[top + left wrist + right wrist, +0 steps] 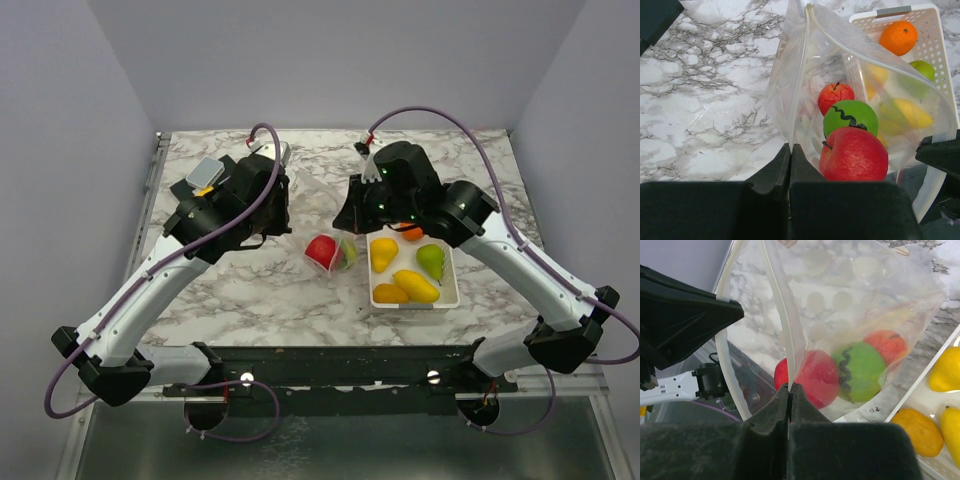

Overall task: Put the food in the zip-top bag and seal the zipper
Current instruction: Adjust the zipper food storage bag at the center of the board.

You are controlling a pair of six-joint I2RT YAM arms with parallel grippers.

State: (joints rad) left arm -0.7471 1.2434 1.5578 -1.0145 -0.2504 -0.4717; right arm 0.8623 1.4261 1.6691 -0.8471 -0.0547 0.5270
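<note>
The clear zip-top bag (338,252) hangs between my two grippers with its mouth open. Inside it lie a big red apple (854,154), a green fruit (850,116) and a small red fruit (835,96); they also show in the right wrist view (817,377). My left gripper (790,148) is shut on one mouth edge. My right gripper (790,386) is shut on the zipper strip (785,320) of the other edge. More food sits in the white tray (452,298): three yellow fruits (383,252), a green pear (431,262) and an orange (898,37).
The tray stands just right of the bag, under my right arm. A grey block with a yellow-orange tool (205,173) lies at the back left by my left arm. The marble table (250,290) ends at walls behind and on both sides.
</note>
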